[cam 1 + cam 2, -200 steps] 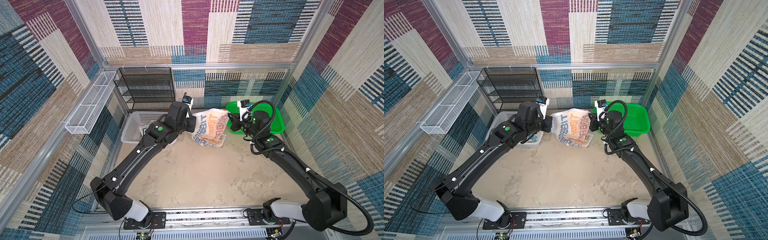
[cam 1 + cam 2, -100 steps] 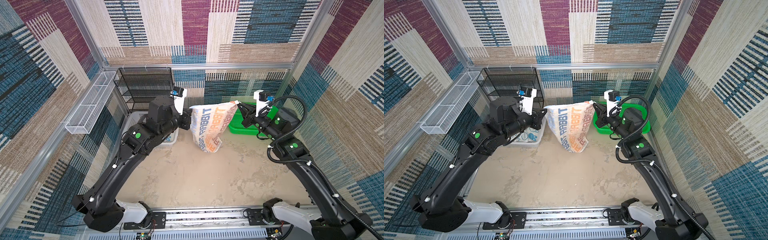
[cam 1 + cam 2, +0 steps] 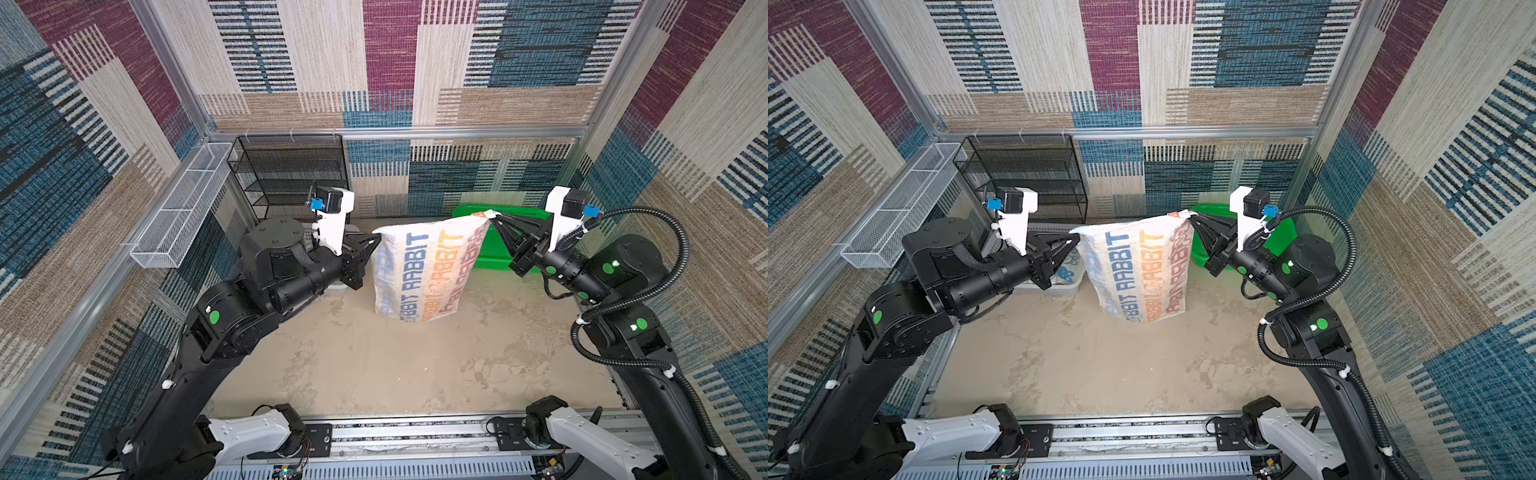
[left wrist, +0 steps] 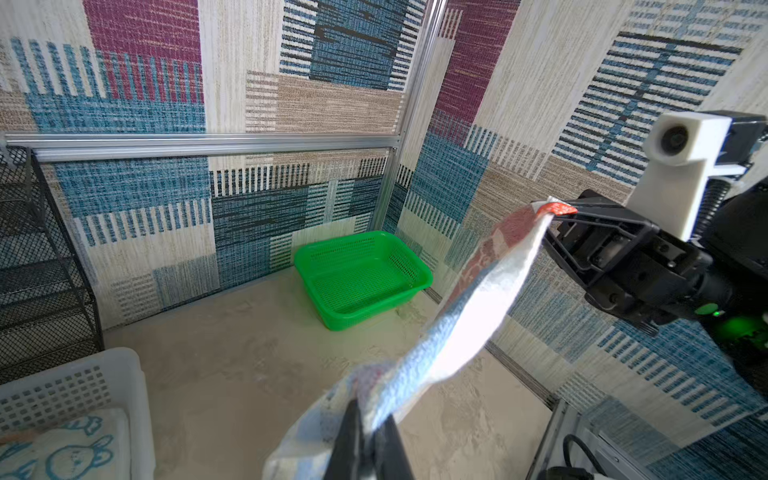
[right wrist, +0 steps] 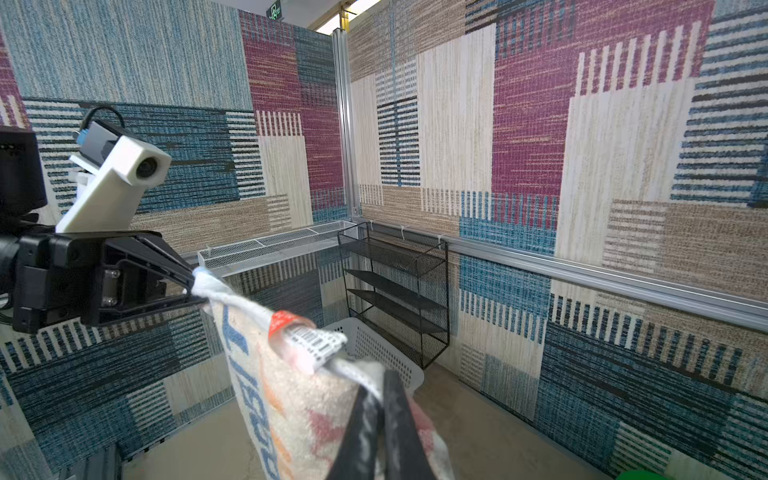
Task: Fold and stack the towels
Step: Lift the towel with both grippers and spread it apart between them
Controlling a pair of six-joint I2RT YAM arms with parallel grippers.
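Hanging RABBIT-lettered towel [image 3: 424, 270] clamped by left hand [image 3: 377, 238], right hand [image 3: 495, 216] (rabbit towel [image 4: 62, 449] in white basket [image 4: 83, 384])

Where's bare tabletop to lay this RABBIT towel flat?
Free: the whole tabletop in front of the hanging RABBIT towel, down to the front rail. Green basket, back right, is empty too. Crowded: back left, where the white basket holding a rabbit-face towel sits by the black rack.
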